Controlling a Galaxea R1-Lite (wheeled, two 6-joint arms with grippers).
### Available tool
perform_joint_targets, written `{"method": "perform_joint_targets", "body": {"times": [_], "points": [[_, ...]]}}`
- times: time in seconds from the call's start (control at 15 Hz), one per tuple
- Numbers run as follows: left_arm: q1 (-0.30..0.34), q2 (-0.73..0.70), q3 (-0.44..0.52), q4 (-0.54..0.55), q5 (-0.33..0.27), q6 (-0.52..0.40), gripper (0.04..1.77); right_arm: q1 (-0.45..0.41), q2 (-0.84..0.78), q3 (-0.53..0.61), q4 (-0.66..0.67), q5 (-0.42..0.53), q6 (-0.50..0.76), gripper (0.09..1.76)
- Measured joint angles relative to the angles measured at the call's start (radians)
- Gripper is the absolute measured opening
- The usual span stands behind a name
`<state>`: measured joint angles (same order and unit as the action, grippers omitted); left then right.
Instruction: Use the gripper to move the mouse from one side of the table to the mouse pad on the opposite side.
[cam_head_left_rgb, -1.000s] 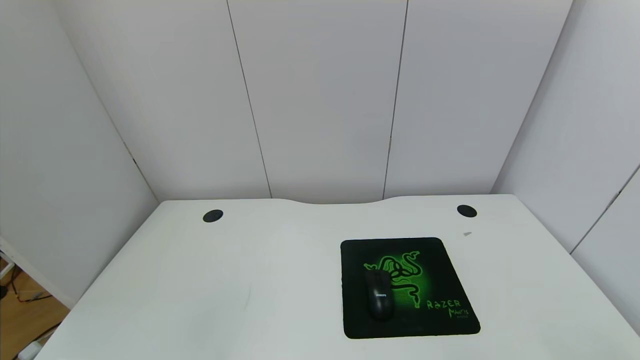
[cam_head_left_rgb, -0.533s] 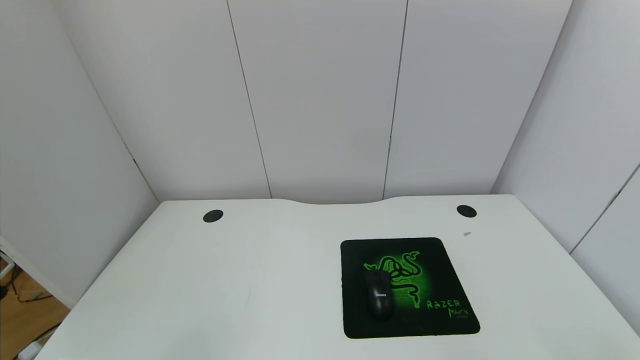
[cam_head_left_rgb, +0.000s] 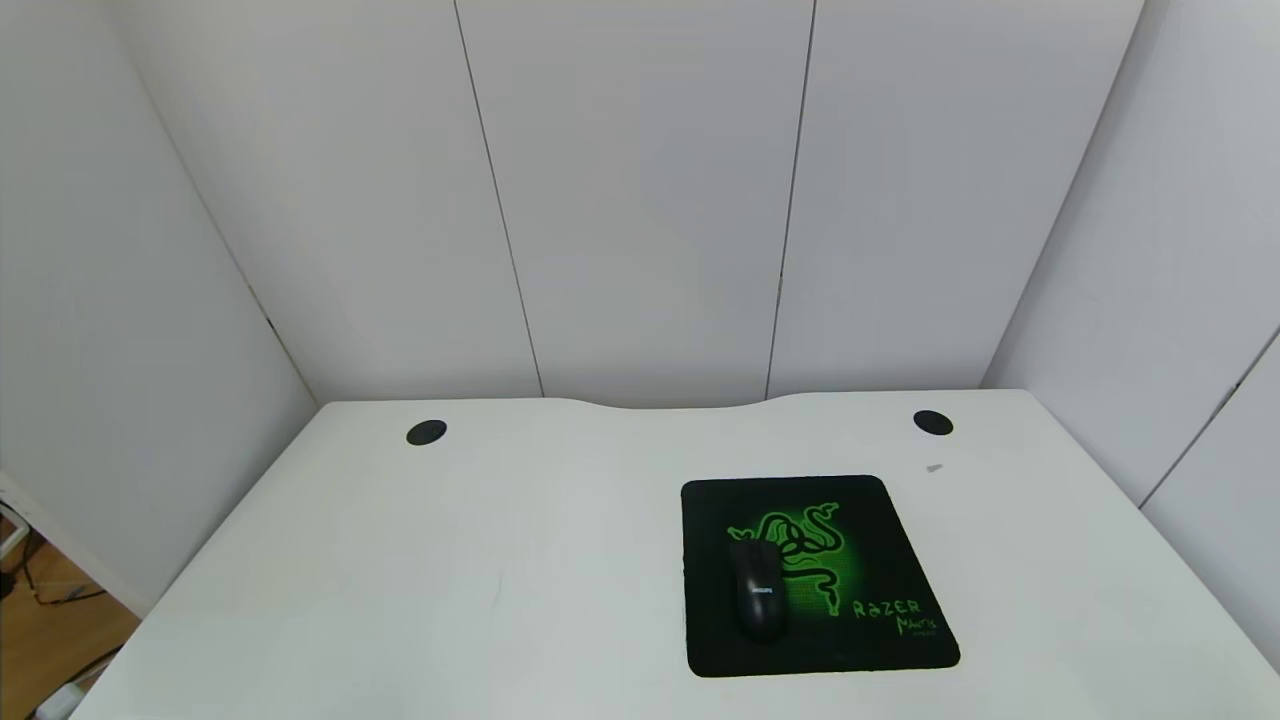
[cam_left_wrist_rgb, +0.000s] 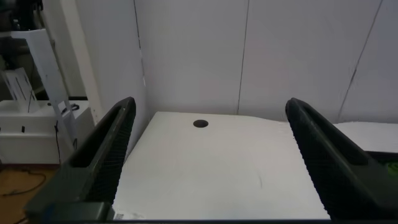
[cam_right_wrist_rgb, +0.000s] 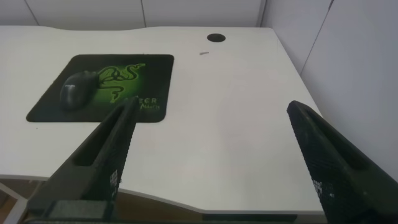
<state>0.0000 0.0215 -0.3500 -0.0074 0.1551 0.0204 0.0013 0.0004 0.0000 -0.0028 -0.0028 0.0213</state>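
Mouse sits on the pad, both arms drawn back.

Head view: the mouse (cam_head_left_rgb: 757, 594) lies on the mouse pad's (cam_head_left_rgb: 880, 500) left part, right side of the surface (cam_head_left_rgb: 450, 560). Left wrist view: left gripper (cam_left_wrist_rgb: 211, 162) fingers spread wide, holding nothing. Right wrist view: right gripper (cam_right_wrist_rgb: 214, 162) fingers likewise wide apart, empty, at the surface's near right edge.

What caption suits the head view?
Black mouse resting on the green-logo mouse pad, on the right side of the white table.

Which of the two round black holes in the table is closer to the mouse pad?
The hole at the table's back right corner, just behind the mouse pad. The other hole is far across on the left.
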Motion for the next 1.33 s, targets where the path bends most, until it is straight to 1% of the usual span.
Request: {"method": "perform_joint_targets", "body": {"times": [0.2,0.33,0.53,0.6,0.67,0.8,0.93,1.07,1.2,1.27,1.33], "points": [[0.0,-0.019,0.106,-0.206,-0.036,-0.003,1.72,0.0,0.0,0.0,0.0,0.0,0.0,1.71],[0.0,-0.022,0.185,-0.262,-0.043,-0.008,1.72,0.0,0.0,0.0,0.0,0.0,0.0,1.71],[0.0,-0.022,0.285,-0.31,-0.043,-0.01,1.72,0.0,0.0,0.0,0.0,0.0,0.0,1.71],[0.0,-0.022,0.313,-0.303,-0.041,-0.01,1.72,0.0,0.0,0.0,0.0,0.0,0.0,1.71],[0.0,-0.022,0.331,-0.27,-0.036,-0.01,1.72,0.0,0.0,0.0,0.0,0.0,0.0,1.71],[0.0,-0.022,0.345,-0.171,-0.03,-0.019,1.72,0.0,0.0,0.0,0.0,0.0,0.0,1.71],[0.0,-0.022,0.347,-0.136,-0.04,-0.026,1.72,0.0,0.0,0.0,0.0,0.0,0.0,1.71],[0.0,-0.022,0.347,-0.126,-0.081,-0.028,1.72,0.0,0.0,0.0,0.0,0.0,0.0,1.71],[0.0,-0.021,0.349,-0.116,-0.11,-0.029,1.72,0.0,0.0,0.0,0.0,0.0,0.0,1.71],[0.0,-0.021,0.349,-0.096,-0.13,-0.027,1.72,0.0,0.0,0.0,0.0,0.0,0.0,1.71],[0.0,-0.021,0.349,-0.044,-0.156,-0.024,1.72,0.0,0.0,0.0,0.0,0.0,0.0,1.71]]}}
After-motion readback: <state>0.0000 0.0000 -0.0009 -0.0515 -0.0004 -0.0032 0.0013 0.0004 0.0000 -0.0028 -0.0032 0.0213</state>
